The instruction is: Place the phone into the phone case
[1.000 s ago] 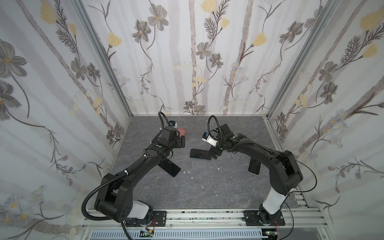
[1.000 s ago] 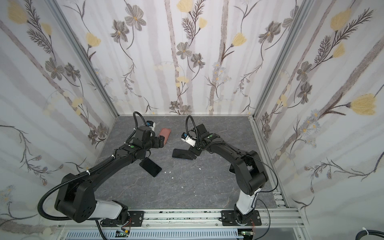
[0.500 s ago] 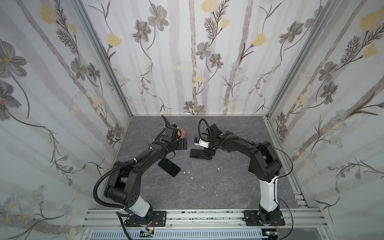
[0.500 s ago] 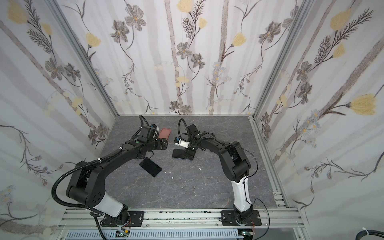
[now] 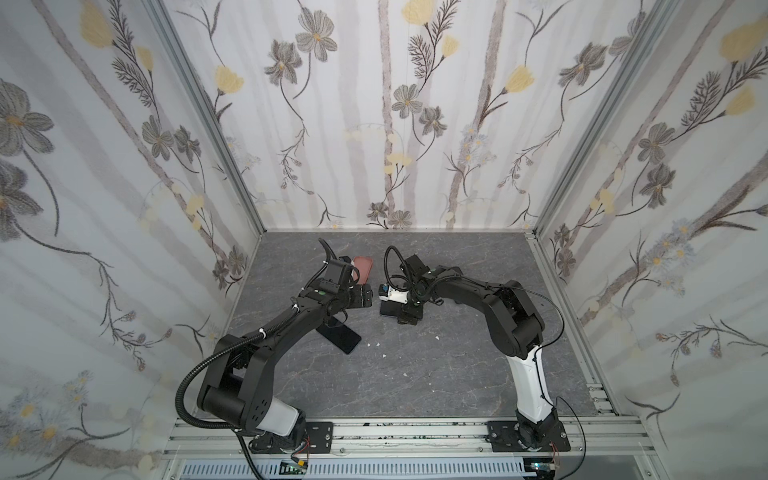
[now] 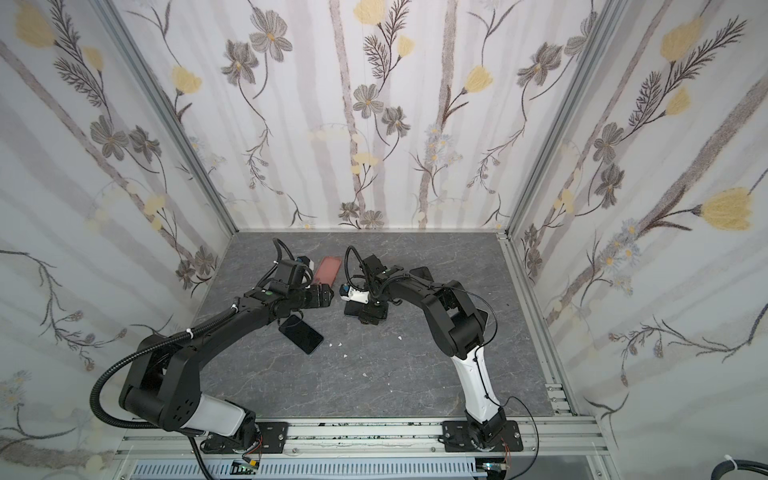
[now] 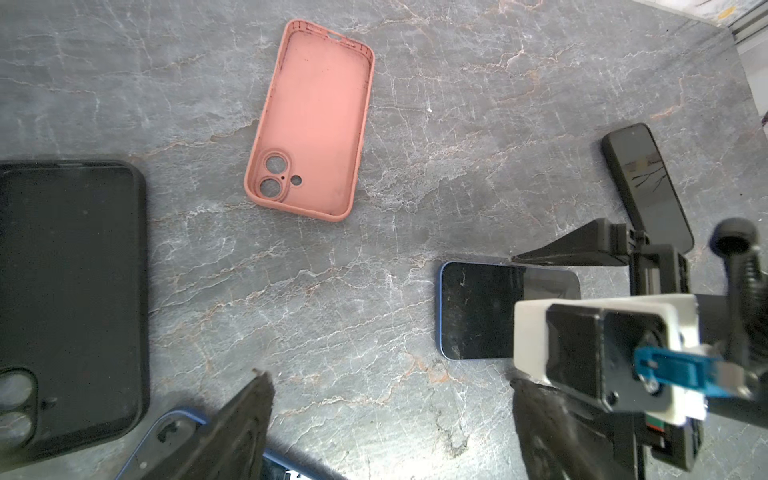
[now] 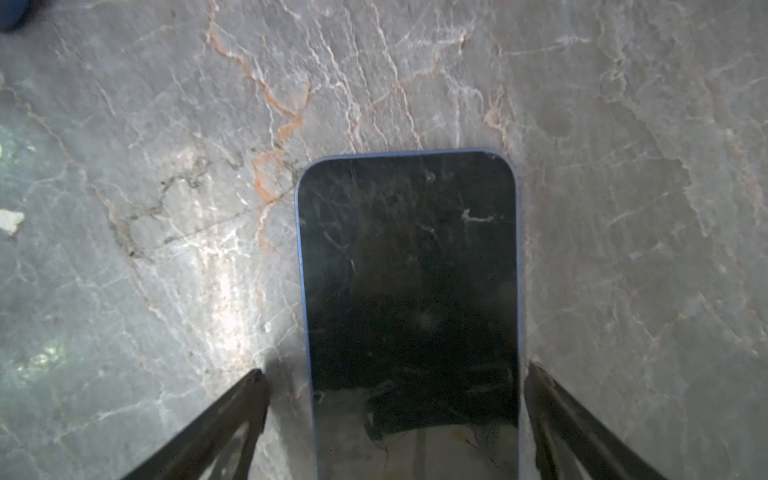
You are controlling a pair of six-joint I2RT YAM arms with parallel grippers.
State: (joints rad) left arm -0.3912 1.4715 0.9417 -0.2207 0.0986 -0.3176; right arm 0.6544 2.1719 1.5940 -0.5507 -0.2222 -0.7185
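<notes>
- Nearest us, a dark phone (image 5: 338, 337) lies flat on the grey table (image 5: 415, 374), partly under the left arm. Nothing touches it.
- Further in, the left gripper (image 7: 390, 382) hovers over bare table with its jaws wide apart. We see nothing between them, and it holds nothing. One of its fingers covers part of a blue-rimmed thing that we cannot make out.
- Level with it, the right gripper (image 8: 395, 370) points down over the blue-edged phone (image 8: 409, 291), which lies screen up about midway across the table.
- Its jaws stand wide apart, with one finger along each long side of the phone. One finger sits just beside the edge and the other leaves a clear gap. The phone is straddled, not clamped. We cannot tell whether the closer finger touches it.
- In both top views the two grippers face each other, close together but apart.
- In the left wrist view we also see a black case (image 7: 70, 291) lying flat on the table, untouched.
- Behind the right arm, another dark phone (image 7: 646, 187) lies flat.
- Farthest off, just beyond the left gripper, the pink case (image 7: 311, 120) lies open side up, empty and untouched.
</notes>
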